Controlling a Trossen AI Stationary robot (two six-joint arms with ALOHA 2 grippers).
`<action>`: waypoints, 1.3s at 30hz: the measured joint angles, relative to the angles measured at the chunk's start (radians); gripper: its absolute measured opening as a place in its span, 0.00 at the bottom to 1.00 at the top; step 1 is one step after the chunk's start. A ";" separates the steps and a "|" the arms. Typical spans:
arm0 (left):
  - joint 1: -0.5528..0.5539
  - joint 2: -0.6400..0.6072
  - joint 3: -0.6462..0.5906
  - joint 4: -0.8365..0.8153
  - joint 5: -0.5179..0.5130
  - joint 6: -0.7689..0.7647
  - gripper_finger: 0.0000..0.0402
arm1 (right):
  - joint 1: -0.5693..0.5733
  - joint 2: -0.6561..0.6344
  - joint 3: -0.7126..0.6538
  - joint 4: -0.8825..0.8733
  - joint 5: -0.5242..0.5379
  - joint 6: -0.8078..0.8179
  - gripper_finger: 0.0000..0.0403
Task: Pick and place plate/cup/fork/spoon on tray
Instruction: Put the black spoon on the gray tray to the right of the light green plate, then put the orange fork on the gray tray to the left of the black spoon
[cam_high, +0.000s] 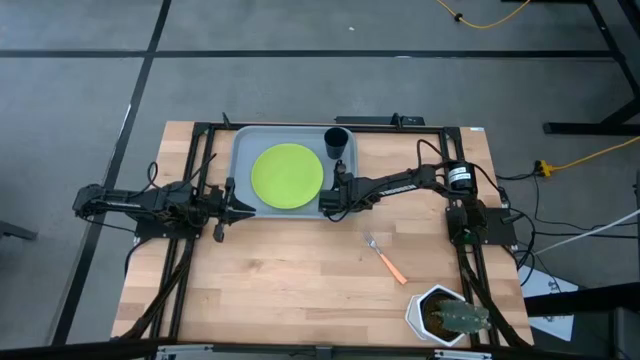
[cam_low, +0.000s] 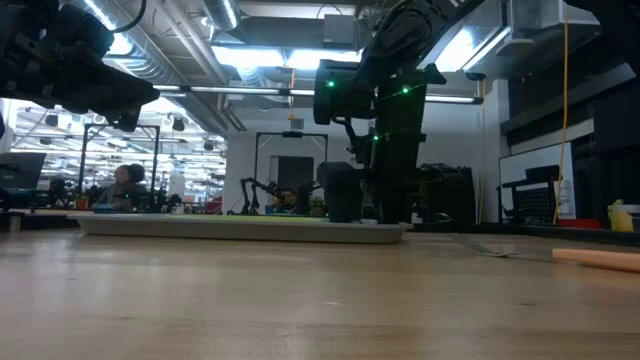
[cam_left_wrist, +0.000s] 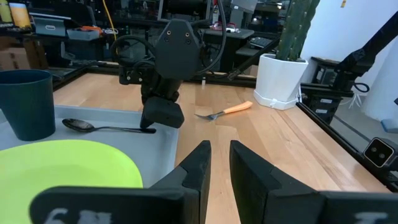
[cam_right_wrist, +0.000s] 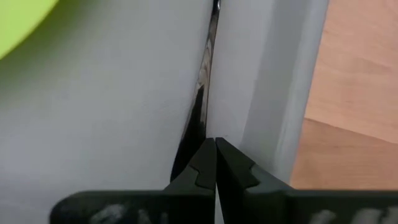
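Observation:
The lime-green plate (cam_high: 287, 176) lies flat in the grey-blue tray (cam_high: 243, 150). The black cup (cam_high: 336, 142) stands upright in the tray's far right corner. The dark spoon (cam_left_wrist: 102, 127) lies on the tray floor along its right wall, bowl toward the cup. My right gripper (cam_high: 330, 200) is down at the spoon's handle end, shut beside it. The orange-handled fork (cam_high: 385, 258) lies on the bare wood to the right of the tray, nearer the table's front edge. My left gripper (cam_high: 235, 208) hovers at the tray's near left corner, fingers a narrow gap apart and empty. My right gripper is shut beside the spoon's thin handle (cam_right_wrist: 198, 109), near its free end, with nothing between its two fingertips. The fingers come from above, slanting down, and lie along the handle. The spoon's bowl (cam_left_wrist: 78, 124) and handle rest on the tray floor beside the tray's right wall.
A white hexagonal pot with a cactus (cam_high: 445, 315) stands at the table's near right corner. Bare wood lies between the tray and the table's near edge. A black frame runs around the table top.

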 joint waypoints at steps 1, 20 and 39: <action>0.000 0.000 0.000 0.000 0.000 0.000 0.13 | 0.000 0.000 0.000 0.002 0.000 0.000 0.00; 0.000 0.000 0.000 0.000 0.000 0.000 0.13 | 0.006 -0.027 0.004 -0.011 0.039 -0.005 0.00; 0.000 0.000 0.000 0.000 0.000 0.000 0.13 | 0.285 -0.091 0.131 -0.309 0.016 -0.135 0.01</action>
